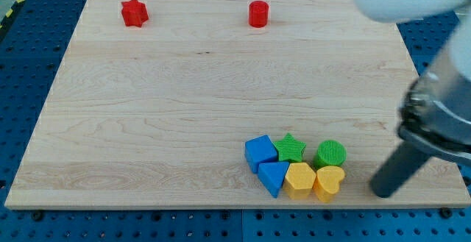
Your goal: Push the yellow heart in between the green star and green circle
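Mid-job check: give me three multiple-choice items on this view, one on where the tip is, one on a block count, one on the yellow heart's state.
1. Where is my tip?
A. The view's right of the yellow heart, apart from it
B. Between the two red blocks
C. On top of the blue blocks

2. How many red blocks are on the board?
A. None
B. Two
C. Four

3. How does the yellow heart lie?
A. Alone at the view's top
B. Just below the green circle, beside the yellow hexagon
C. Already between the green star and the green circle

Key: 1 A, a strip of bare board shows between tip and heart. 2 B, the red star and red cylinder sit at the view's top. 3 B, the heart sits under the circle, not in the gap.
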